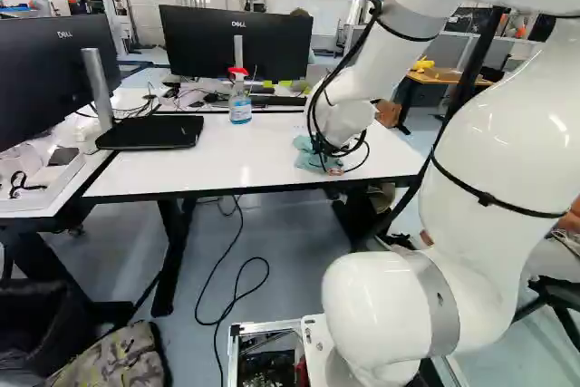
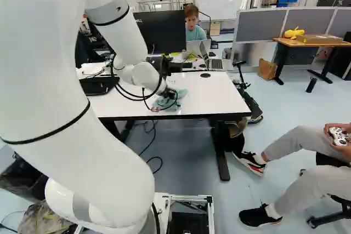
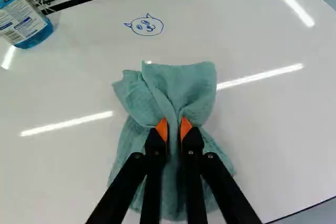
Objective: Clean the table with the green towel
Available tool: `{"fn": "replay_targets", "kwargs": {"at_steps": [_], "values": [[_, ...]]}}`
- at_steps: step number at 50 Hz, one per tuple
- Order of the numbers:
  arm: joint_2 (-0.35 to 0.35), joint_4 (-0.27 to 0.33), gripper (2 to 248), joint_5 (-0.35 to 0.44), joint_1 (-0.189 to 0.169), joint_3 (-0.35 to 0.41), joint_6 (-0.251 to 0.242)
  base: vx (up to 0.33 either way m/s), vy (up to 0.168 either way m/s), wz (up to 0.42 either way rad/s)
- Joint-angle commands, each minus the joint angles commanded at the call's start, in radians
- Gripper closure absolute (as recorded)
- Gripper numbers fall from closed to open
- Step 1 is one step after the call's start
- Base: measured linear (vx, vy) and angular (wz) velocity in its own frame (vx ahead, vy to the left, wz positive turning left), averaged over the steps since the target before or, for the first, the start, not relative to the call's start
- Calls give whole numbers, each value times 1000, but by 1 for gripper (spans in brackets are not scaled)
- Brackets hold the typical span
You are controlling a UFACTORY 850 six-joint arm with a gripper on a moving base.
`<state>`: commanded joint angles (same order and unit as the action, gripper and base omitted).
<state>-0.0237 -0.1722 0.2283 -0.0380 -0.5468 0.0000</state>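
Close to the near edge of the table [image 1: 181, 169], toward its right corner, the green towel [image 3: 184, 85] is grasped by the gripper [image 3: 174, 125], a gathered fold being pinched between both fingers. The cloth is judged light, soft and limp; it is best held at this thick middle fold, with enough spread left for wiping. Bunching under drag may be expected. Beyond it, a blue drawn face [image 3: 147, 26] is located; by the far edge, a spray bottle [image 1: 240, 108] is stood.
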Motion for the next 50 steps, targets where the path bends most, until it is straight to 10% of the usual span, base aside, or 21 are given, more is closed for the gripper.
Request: {"fn": "replay_targets", "kwargs": {"at_steps": [50], "values": [[-185,0,202,0,0,-203,0,0,0,0]]}}
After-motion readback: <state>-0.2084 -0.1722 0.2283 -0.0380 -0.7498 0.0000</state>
